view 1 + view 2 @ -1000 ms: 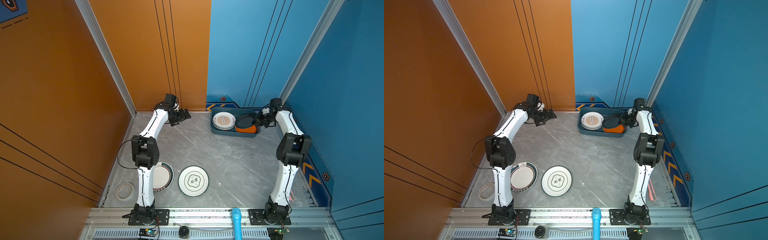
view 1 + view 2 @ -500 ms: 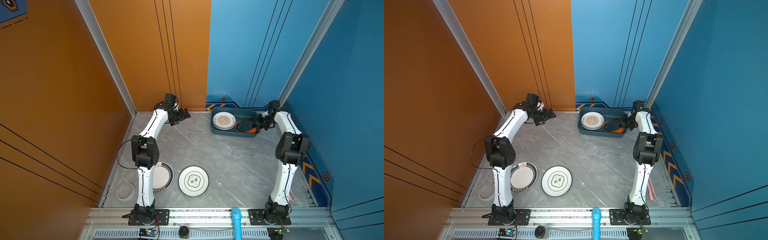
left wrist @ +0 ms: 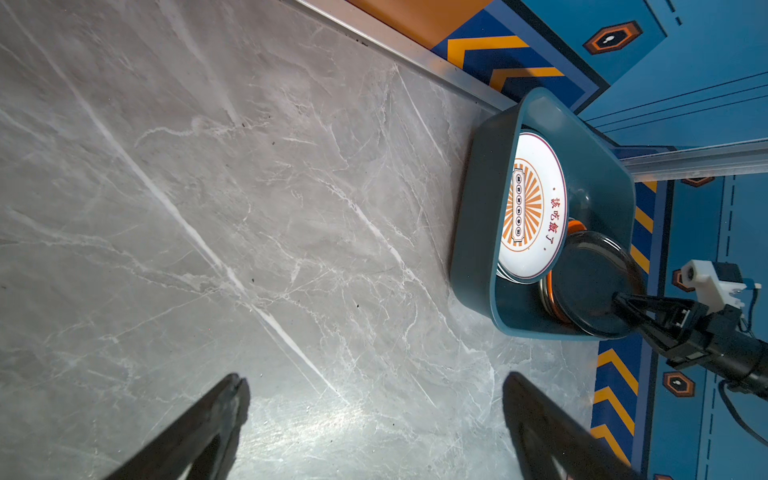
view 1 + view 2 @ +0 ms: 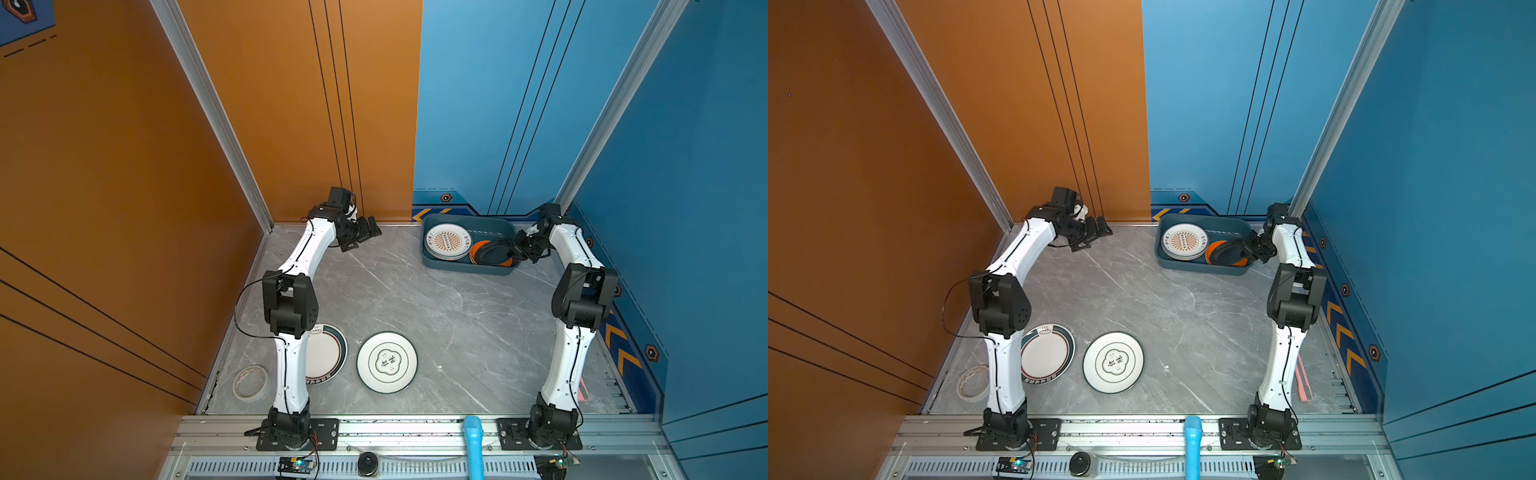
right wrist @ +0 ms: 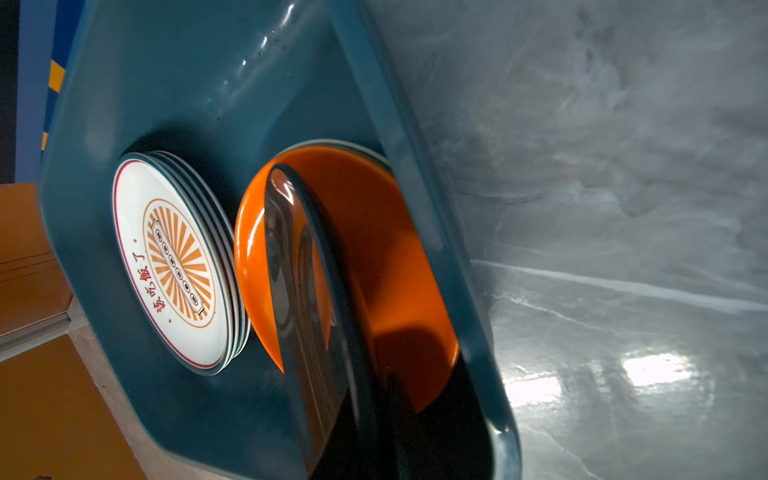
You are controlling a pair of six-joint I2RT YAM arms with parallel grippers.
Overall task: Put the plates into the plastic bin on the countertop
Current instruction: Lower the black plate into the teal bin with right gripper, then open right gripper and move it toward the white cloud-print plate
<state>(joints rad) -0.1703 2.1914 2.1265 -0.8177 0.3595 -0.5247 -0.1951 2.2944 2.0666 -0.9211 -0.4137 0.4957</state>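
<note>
The tabletop (image 4: pixel 415 299) is carrying the bin (image 4: pixel 457 267), which is sitting right at the right end effector (image 4: pixel 517 249) and well across from the left end effector (image 4: pixel 368 232). The rimmed plate (image 4: pixel 330 353) and the emblem plate (image 4: pixel 387 362) are lying flat far behind both, near the arm bases. In the bin, the sunburst stack (image 4: pixel 448 241) is resting beyond the right fingertips. The black plate (image 3: pixel 590 282) is leaning on the orange plate (image 5: pixel 374 249), its raised rim lying between the narrow right jaws; I cannot tell whether they are pinching. The left jaws are gaping wide, empty. The plates are looking stiff, glossy and slippery, probably breakable. The thin rim is offering the only hold, so a flat plate is likely needing a finger under its lip.
</note>
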